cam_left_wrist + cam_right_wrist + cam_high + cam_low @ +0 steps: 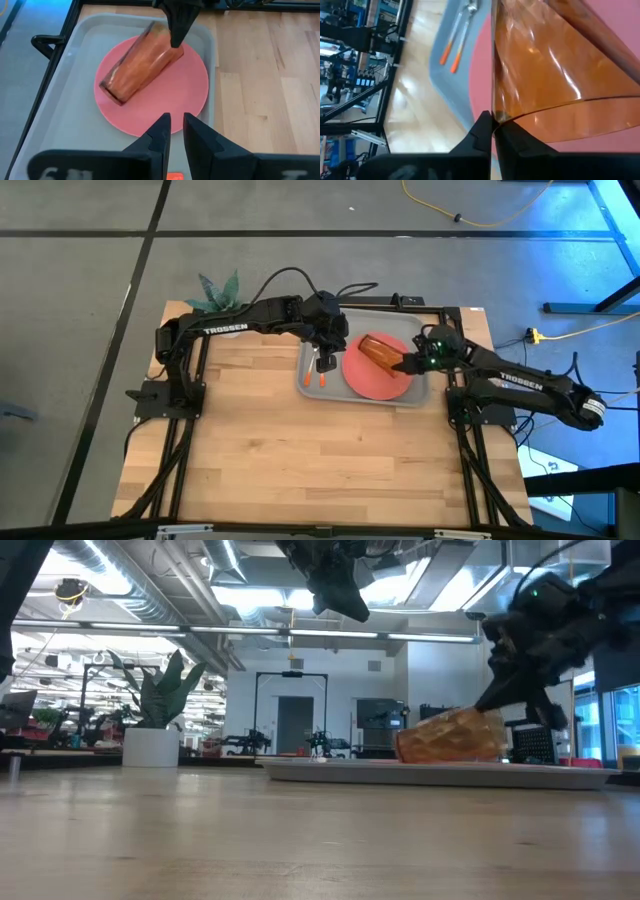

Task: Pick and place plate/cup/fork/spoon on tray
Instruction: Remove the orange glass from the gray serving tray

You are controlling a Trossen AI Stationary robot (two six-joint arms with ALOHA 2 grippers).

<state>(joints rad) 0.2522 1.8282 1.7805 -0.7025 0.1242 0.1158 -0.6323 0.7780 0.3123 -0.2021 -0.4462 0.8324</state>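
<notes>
Bare wooden desk (pixel 300 450) fills the near ground, nothing on it. Farther back sits the tray (pixel 312 352), grey, low-rimmed, with the plate (pixel 372 380) lying flat inside it. Fork and spoon lie side by side on the tray's left part (pixel 456 37); which is which cannot be told. On the plate the cup (pixel 137 65) lies on its side, mouth toward the right arm. Right gripper (pixel 492 125) is at that mouth, jaws brought together on the rim wall, pinching the thin amber plastic. Left gripper (pixel 173 131) hangs above the tray's left half, jaws nearly together with a narrow slit between them, holding nothing. Judgement: cup is light, thin-walled, smooth, likely to flex or slip under a hard squeeze and to roll on the plate; a rim pinch suits it, one jaw inside, one outside. Beyond the tray, a potted plant (pixel 218 290) at the desk's far left corner.
</notes>
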